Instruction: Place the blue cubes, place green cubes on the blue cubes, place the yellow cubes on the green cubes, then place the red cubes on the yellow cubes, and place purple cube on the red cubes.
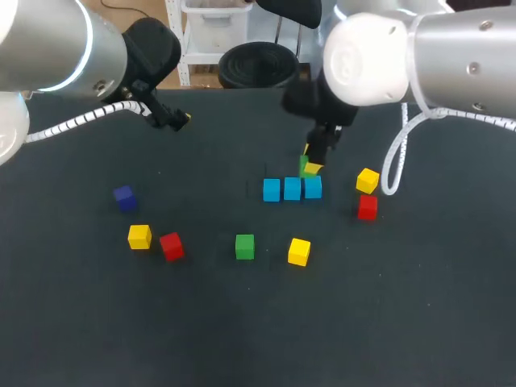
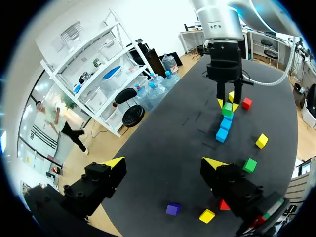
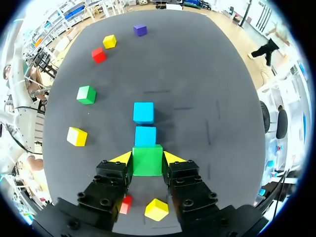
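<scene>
A green cube (image 3: 147, 160) is being gripped from both sides by the right pincer (image 3: 147, 157), just over the end of a row of blue cubes (image 1: 292, 189) on the dark worktop (image 1: 363, 322). In the right wrist view only two blue cubes are being shown, the third being hidden beneath the held cube, so contact cannot be told. The left pincer (image 2: 164, 163) is being held wide open and empty, well apart. A second green cube (image 1: 244, 247), yellow cubes (image 1: 299, 251), red cubes (image 1: 171, 246) and a purple cube (image 1: 124, 197) are lying scattered.
</scene>
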